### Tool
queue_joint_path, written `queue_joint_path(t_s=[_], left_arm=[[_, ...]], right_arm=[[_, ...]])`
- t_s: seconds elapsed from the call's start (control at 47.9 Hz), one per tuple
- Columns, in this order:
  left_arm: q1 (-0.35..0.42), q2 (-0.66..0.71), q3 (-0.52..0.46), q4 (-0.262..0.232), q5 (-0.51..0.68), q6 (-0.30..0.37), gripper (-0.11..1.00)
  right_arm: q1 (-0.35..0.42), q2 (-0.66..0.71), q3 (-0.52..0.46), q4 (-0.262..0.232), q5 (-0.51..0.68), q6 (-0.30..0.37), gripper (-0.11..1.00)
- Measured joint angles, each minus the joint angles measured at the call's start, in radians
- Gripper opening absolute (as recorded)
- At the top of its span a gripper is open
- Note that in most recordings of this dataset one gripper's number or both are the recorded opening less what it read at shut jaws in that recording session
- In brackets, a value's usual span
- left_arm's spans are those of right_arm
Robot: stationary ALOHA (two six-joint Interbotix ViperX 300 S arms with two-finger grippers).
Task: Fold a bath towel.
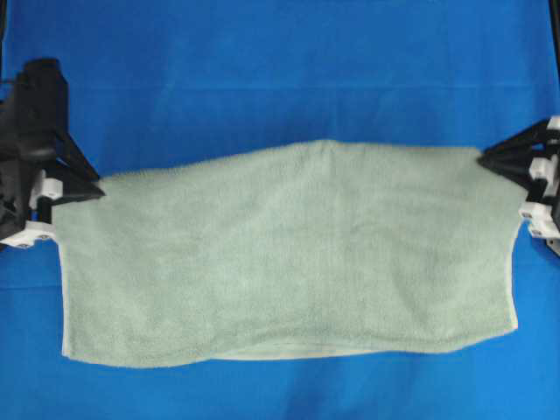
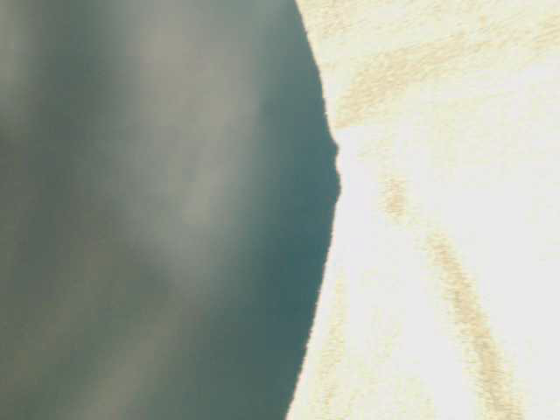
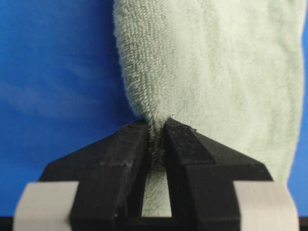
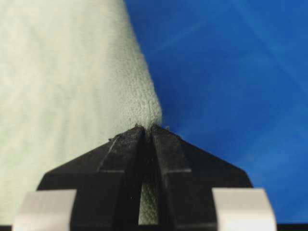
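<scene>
Left gripper (image 1: 98, 187) is clamped on the bath towel (image 1: 289, 254) at its far-left corner; left wrist view shows a pinch of terry pile squeezed between the two black fingers (image 3: 120, 163), with a sliver of cloth showing through the slot behind them. Right gripper (image 1: 481, 157) is closed the same way on the far-right corner; right wrist view has the tips pressed nearly together with the towel's folded edge caught at the tip and a thin strip of cloth behind.

Towel is stretched between the two grippers, spanning most of the overhead view from left to right. Far edge runs from one gripper to the other and humps slightly towards the far side around the middle. Right corner sits a bit farther back than the left one. Near edge lies lower in the frame, roughly straight, with a lighter hem (image 1: 280, 354) peeking out along the middle of it. Left and right sides taper inwards towards the gripped corners, so the cloth is narrower at the far edge than at the near edge.

Blue cloth surface (image 1: 280, 61) is visible all round the towel on every side. Cannot tell from overhead how much of the towel rests on it.

Table-level view is blocked: a blurred, overexposed pale fabric fills the right half, dark teal blur on the left, nothing usable.
</scene>
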Motion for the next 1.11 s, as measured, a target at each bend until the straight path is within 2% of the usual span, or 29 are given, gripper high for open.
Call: queue_joint_path(t_s=[0.125,0.334,0.481,0.648,0.752,0.94,1.024,1.108], left_arm=[[-0.055,0.009,0.0,0.0,-0.061,-0.069,0.09],[-0.21,0.064,-0.02,0.002,-0.218,-0.147,0.09],[-0.272,0.146,-0.083,0.005,-0.282,-0.152,0.09],[-0.293,0.253,-0.173,0.005,-0.284,-0.146,0.09],[-0.299,0.305,-0.215,0.006,-0.272,-0.144,0.09],[-0.304,0.341,-0.25,0.006,-0.276,-0.15,0.09],[-0.313,0.371,-0.285,0.005,-0.288,-0.15,0.09],[-0.333,0.411,-0.336,0.006,-0.293,-0.15,0.09]], right_arm=[[-0.084,0.043,-0.02,-0.091,0.077,0.011,0.07],[-0.307,0.132,-0.086,-0.229,0.098,-0.017,0.07],[-0.477,0.183,-0.13,-0.264,0.006,-0.101,0.07],[-0.635,0.253,-0.16,-0.268,-0.155,-0.172,0.07],[-0.681,0.293,-0.172,-0.27,-0.215,-0.192,0.07],[-0.687,0.296,-0.175,-0.268,-0.225,-0.212,0.07],[-0.672,0.242,-0.163,-0.256,-0.206,-0.212,0.07],[-0.615,0.141,-0.143,-0.232,-0.17,-0.213,0.07]])
